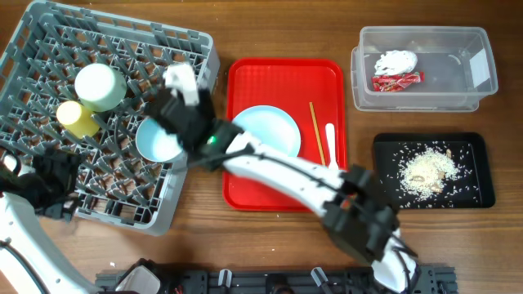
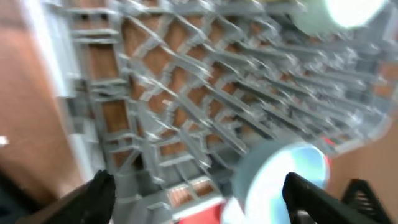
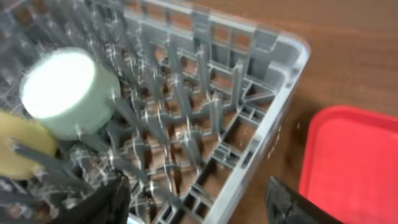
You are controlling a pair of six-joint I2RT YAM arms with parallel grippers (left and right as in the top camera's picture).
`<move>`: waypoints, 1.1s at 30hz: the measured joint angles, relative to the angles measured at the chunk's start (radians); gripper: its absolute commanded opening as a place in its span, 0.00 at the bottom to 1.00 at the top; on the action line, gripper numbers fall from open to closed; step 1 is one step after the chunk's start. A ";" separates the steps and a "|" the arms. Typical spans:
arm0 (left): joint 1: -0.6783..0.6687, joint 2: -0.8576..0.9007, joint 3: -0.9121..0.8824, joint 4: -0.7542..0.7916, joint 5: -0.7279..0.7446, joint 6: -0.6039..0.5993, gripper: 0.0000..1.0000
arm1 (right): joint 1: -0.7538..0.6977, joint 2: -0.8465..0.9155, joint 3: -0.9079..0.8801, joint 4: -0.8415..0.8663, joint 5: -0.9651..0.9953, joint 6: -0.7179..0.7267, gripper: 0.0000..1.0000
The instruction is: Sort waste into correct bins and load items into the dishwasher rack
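The grey dishwasher rack (image 1: 49,49) holds an upturned light green cup (image 1: 100,86), a yellow cup (image 1: 78,118) and a pale blue bowl (image 1: 158,140). My right gripper (image 1: 173,110) hovers just above the blue bowl's far rim. It is open (image 3: 199,205), with only rack pegs between its fingers. My left gripper (image 1: 51,184) is at the rack's near left corner, also open (image 2: 205,205) and empty; its blurred view shows the rack (image 2: 186,93) and blue bowl (image 2: 280,180). A pale blue plate (image 1: 265,131), chopsticks (image 1: 316,131) and a white fork (image 1: 331,143) lie on the red tray (image 1: 245,192).
The clear tub (image 1: 482,49) at the back right holds a white napkin (image 1: 396,61) and a red wrapper (image 1: 398,80). The black tray (image 1: 384,188) in front of it holds rice scraps (image 1: 429,167). My right arm (image 1: 278,171) crosses over the red tray.
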 measured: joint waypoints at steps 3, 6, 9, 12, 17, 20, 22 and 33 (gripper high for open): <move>-0.044 0.000 0.000 0.003 0.071 0.045 0.04 | -0.116 -0.113 0.107 -0.161 -0.073 0.056 0.79; -0.139 0.000 0.000 0.021 0.122 0.093 0.04 | -0.254 -0.246 0.156 -0.270 -0.127 0.109 1.00; -0.351 0.000 -0.001 0.076 0.151 0.160 0.16 | -0.425 -0.364 0.175 -0.373 -0.232 0.137 1.00; -0.557 0.000 -0.001 0.135 0.123 0.207 0.38 | -0.579 -0.403 0.179 -0.478 -0.357 0.147 1.00; -0.896 0.000 -0.003 0.253 -0.181 0.182 0.56 | -0.795 -0.394 0.167 -0.655 -0.438 0.154 1.00; -1.009 0.000 -0.003 0.278 -0.394 0.150 0.54 | -0.889 -0.391 0.142 -0.746 -0.440 0.155 1.00; -1.037 0.003 -0.003 0.261 -0.464 0.150 0.50 | -0.911 -0.387 0.124 -0.769 -0.428 0.155 1.00; -1.097 0.267 -0.003 0.297 -0.536 0.222 0.49 | -0.914 -0.385 0.096 -0.776 -0.387 0.158 1.00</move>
